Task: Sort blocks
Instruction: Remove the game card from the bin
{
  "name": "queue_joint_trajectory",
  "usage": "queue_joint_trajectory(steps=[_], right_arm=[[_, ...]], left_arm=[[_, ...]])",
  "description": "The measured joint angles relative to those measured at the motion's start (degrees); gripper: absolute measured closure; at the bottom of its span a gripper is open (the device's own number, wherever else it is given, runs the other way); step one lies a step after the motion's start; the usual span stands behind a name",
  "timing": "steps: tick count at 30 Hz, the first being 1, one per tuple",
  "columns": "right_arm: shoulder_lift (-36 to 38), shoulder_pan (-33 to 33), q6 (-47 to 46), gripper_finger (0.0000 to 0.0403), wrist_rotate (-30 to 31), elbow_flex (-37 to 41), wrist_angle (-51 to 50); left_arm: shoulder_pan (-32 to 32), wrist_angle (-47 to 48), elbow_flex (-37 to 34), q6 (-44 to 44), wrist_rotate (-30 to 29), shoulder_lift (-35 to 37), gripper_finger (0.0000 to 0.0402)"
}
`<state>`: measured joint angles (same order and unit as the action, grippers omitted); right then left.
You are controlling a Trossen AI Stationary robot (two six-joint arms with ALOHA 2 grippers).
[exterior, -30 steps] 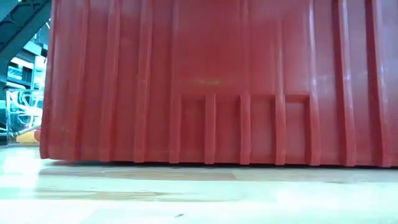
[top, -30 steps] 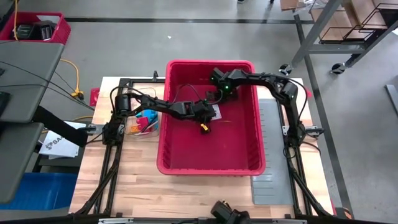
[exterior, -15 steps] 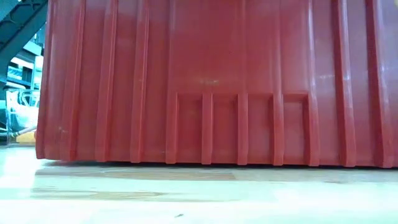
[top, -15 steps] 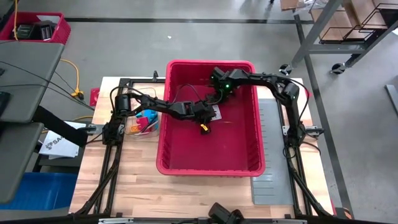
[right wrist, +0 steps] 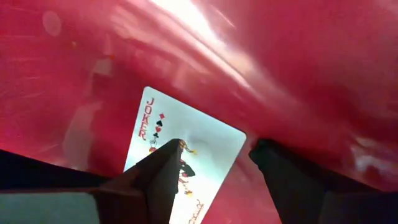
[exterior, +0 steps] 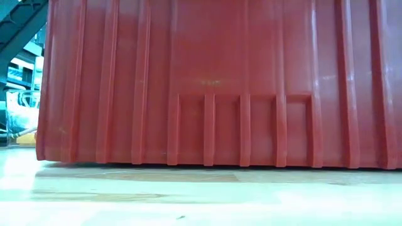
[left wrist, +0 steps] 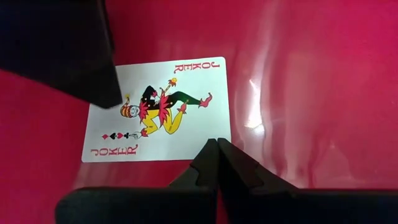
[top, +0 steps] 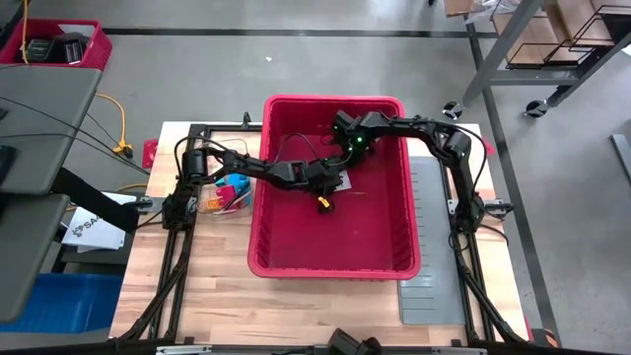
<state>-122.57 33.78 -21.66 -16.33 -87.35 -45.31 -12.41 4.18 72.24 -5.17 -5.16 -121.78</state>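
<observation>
Right gripper (right wrist: 214, 165) hovers over the joker card (left wrist: 160, 112), fingers apart.
Left gripper (left wrist: 216, 155) is pinched together beside the card, inside the red bin (top: 333, 266).

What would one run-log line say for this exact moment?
left gripper: shut, empty, inside red bin | right gripper: open above joker card on bin floor | blocks: outside bin, left

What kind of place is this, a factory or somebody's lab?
Probably a workshop or robotics lab: a wooden table stands on a bare concrete floor, metal shelving on wheels stands at one side, and two robot arms reach into a red bin.
</observation>
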Motion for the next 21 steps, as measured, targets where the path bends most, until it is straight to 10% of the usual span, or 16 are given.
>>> queue_joint_trajectory(steps=[21], right_arm=[[-3.3, -3.9, -1.9, 0.0236, -9.5, 0.1, 3.4]], left_arm=[[-0.9, -1.9, -0.2, -8.6, -0.1, -1.9, 0.0401]])
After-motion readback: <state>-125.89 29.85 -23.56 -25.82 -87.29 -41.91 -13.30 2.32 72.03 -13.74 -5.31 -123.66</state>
